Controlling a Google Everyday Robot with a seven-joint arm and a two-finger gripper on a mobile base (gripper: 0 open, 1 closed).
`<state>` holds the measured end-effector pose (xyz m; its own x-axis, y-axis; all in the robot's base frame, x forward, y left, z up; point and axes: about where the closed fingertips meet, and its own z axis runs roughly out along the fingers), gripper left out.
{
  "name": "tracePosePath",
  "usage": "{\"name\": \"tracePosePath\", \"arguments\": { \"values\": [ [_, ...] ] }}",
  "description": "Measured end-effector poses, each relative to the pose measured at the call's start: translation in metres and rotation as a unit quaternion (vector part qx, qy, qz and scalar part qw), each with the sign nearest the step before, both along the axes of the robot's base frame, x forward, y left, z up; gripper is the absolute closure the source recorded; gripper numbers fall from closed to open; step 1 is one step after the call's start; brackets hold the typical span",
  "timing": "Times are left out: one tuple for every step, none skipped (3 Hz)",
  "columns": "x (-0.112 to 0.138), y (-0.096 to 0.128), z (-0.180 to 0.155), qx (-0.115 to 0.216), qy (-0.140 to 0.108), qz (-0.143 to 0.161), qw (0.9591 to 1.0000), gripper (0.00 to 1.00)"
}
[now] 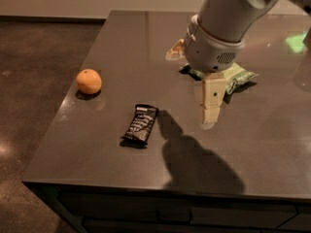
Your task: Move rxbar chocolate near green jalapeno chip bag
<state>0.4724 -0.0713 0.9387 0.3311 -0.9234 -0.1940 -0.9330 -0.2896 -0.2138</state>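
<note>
Room: dark speckled floor (pixel 34 57) is running down the left side, and a strip of pale wall is showing along the top.
Table: a dark, glossy tabletop (pixel 272 144) is filling most of the view and is catching reflections on its far side.
Arm: the robot's bulky white-grey arm (pixel 228 13) is reaching in from the upper right, hanging over the right half of the table and throwing a broad shadow (pixel 194 164) toward the near edge.
Green jalapeno chip bag (pixel 238 76): it is lying on the far right part of the table, mostly hidden behind the arm, with only its right end clearly showing.
Gripper (pixel 212 106): it is hanging under the wrist above the table, just in front of the bag and well to the right of the bar. Nothing is showing in it, and it is wide open.
Orange (pixel 89 81): it is sitting near the left edge, apart from the bar.
Rxbar chocolate (pixel 140 125): it is lying flat toward the near left, between the orange and the shadow, well apart from the bag.
Handling: the bar is looking light and fairly stiff, though its shiny wrapper is probably slick. Pinching across its narrow width at mid-length, from straight above, is likely the surest hold.
</note>
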Motion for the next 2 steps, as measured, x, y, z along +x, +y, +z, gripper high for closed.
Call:
{"name": "tracePosePath", "arguments": {
  "values": [
    [-0.005, 0.030, -0.019, -0.015, 0.012, 0.065, 0.9977, 0.00],
    [-0.009, 0.056, -0.039, -0.030, 0.026, 0.119, 0.9921, 0.00]
  ]
}}
